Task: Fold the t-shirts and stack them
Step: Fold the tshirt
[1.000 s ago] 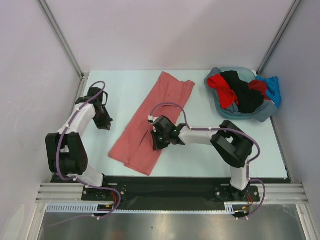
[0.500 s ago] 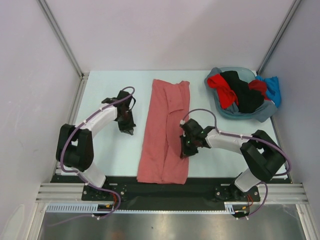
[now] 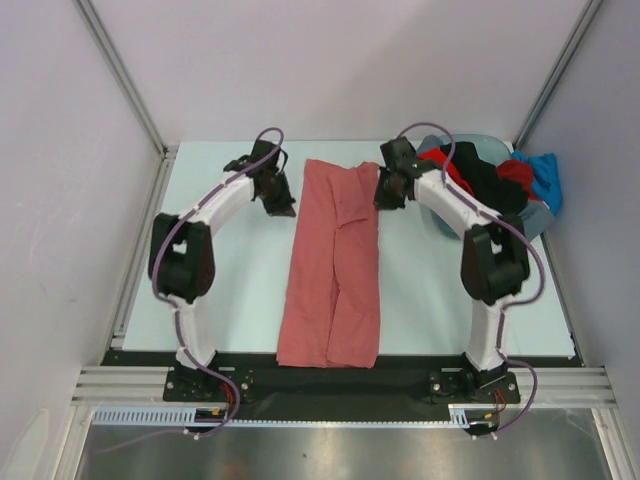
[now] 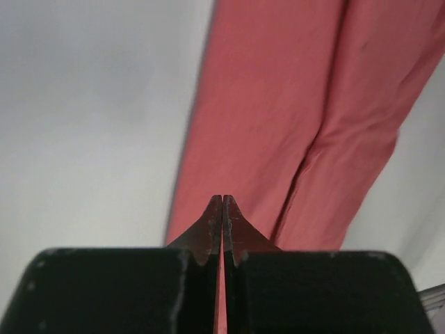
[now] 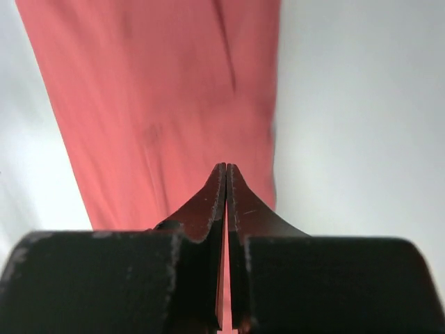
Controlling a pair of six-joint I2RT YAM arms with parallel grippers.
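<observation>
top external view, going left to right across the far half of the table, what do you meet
left gripper → salmon-red shirt → right gripper → basin holding the other shirts

Left gripper (image 3: 281, 206): travels from the table's left side to the far end and sits just beside the far left corner of the salmon-red t-shirt (image 3: 332, 270).
Right gripper (image 3: 383, 198): leaves the shirt's middle right edge and is at its far right corner.
Salmon-red t-shirt: diagonal a second ago, it lies straight, far to near.
Arms: both are stretched forward.
</observation>
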